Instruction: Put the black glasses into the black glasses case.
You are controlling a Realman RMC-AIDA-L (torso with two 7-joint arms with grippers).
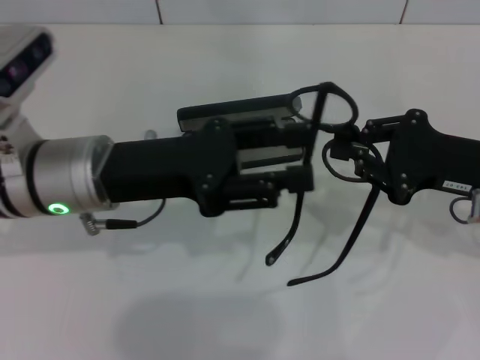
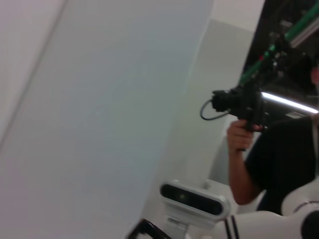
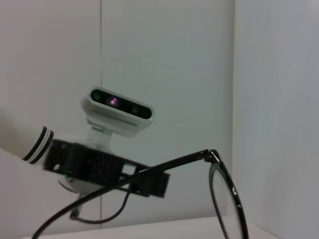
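In the head view my left gripper [image 1: 298, 154] reaches in from the left, raised above the table, and is part open in front of the black glasses case [image 1: 240, 111]. The case is open and its grey lining shows. My right gripper [image 1: 343, 142] comes in from the right and is shut on the front of the black glasses [image 1: 327, 88], well above the case. The two temple arms hang down toward the table. The right wrist view shows one lens and temple of the glasses [image 3: 225, 194], with my left arm [image 3: 99, 169] behind them.
A white table [image 1: 225, 52] lies below both arms, with their shadows near its front. A cable [image 1: 124, 223] hangs from the left wrist. The left wrist view shows a person holding a camera [image 2: 249, 107] and my right wrist camera [image 2: 194, 199].
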